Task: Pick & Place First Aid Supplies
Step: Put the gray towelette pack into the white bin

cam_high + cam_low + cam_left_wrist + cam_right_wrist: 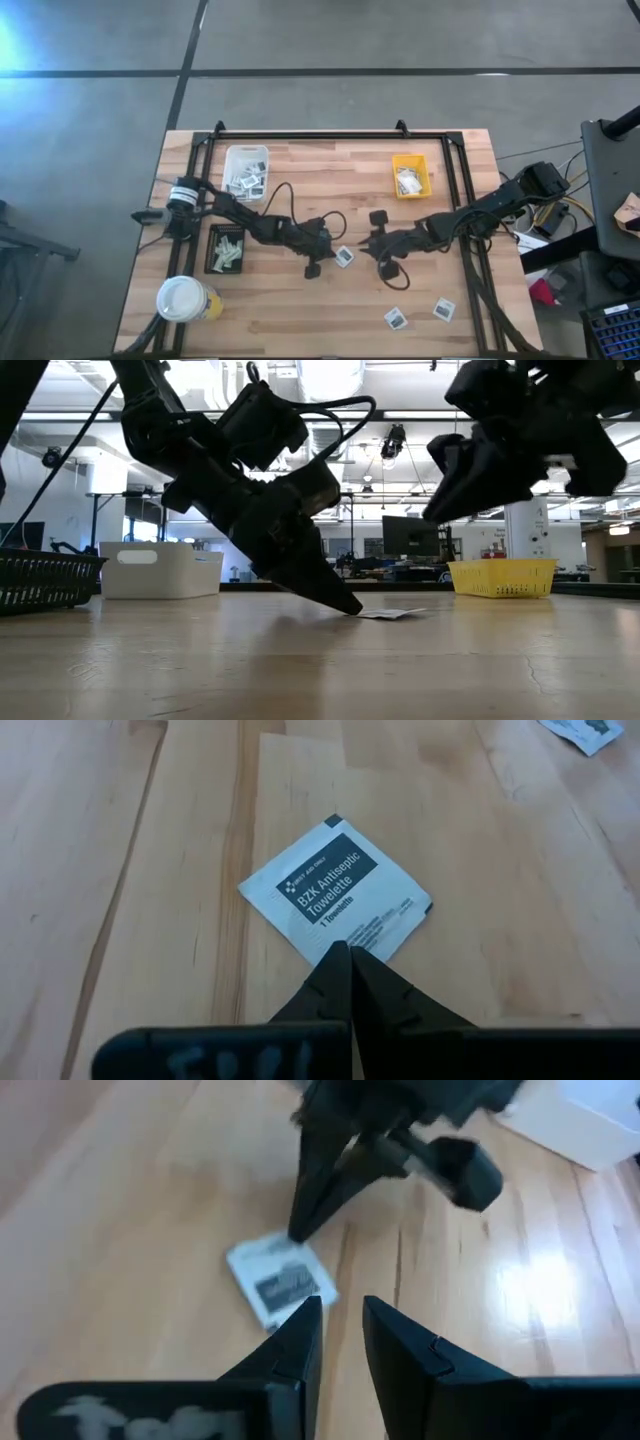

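Pressing down on a BZK antiseptic towelette packet (336,901) at the centre of the high view, the left pincer (349,953) has its fingers shut together, their tips resting on the packet's near edge without gripping it. The right pincer (340,1320) hovers just beside, raised off the table (330,180) in the low view, its fingers parted by a narrow gap and holding nothing.

The step in hand looks like a shared pick: the left arm pins the flat packet so the right can get at it. The next move probably calls for the right pincer to descend, slip a finger under a free edge and close, since so thin a packet lies flush with the wood.

Two more packets (396,318) lie at the lower right of the high view. The white tray (247,153), upper left, holds a heap of packets; the yellow tray (411,160), upper right, holds a few; the black tray (212,248), at left, holds pale strips. A white-lidded tub (183,300) stands lower left.
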Robot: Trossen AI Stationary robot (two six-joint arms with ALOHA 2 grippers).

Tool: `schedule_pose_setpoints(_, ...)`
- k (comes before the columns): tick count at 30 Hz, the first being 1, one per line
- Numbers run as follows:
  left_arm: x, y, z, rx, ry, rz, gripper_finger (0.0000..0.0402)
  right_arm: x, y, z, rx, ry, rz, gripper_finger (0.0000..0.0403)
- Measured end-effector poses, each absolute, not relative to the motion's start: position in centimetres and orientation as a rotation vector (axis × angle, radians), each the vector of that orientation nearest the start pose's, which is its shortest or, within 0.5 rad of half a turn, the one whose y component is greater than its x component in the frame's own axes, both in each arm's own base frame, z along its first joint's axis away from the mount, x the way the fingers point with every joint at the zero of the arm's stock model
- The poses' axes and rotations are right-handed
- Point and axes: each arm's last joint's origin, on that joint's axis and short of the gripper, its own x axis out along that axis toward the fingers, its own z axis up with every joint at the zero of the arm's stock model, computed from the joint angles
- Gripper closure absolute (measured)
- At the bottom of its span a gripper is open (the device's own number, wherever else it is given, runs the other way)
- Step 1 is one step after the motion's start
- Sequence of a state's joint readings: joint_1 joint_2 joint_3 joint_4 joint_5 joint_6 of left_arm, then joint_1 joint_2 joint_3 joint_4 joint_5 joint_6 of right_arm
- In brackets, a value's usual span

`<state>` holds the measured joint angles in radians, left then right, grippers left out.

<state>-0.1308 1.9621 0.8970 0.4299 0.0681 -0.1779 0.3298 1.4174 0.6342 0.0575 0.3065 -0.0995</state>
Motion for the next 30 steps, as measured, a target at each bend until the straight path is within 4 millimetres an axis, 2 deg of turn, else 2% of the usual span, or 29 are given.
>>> schedule_pose_setpoints(9, 36.6, -4.4, 10.4, -0.265, 0.669, -0.083, 0.0401, 25.0, 8.8, 16.4, -0.537, 0.732, 0.173, 0.0287)
schedule_pose_setpoints(16, 36.6, -4.1, 10.4, -0.372, 0.674, -0.039, 0.0401, 25.4, 9.8, 13.4, -0.735, 0.828, 0.262, 0.0258)
schedule_pose_setpoints(22, 36.6, -4.1, 10.3, -0.413, 0.678, -0.029, 0.0401, 27.2, 10.4, 11.9, -0.876, 0.883, 0.204, 0.0256)
schedule_pose_setpoints(30, 36.6, -4.1, 10.3, -0.42, 0.681, -0.032, 0.0401, 28.6, 11.0, 11.3, -0.925, 0.9, 0.217, 0.0268)
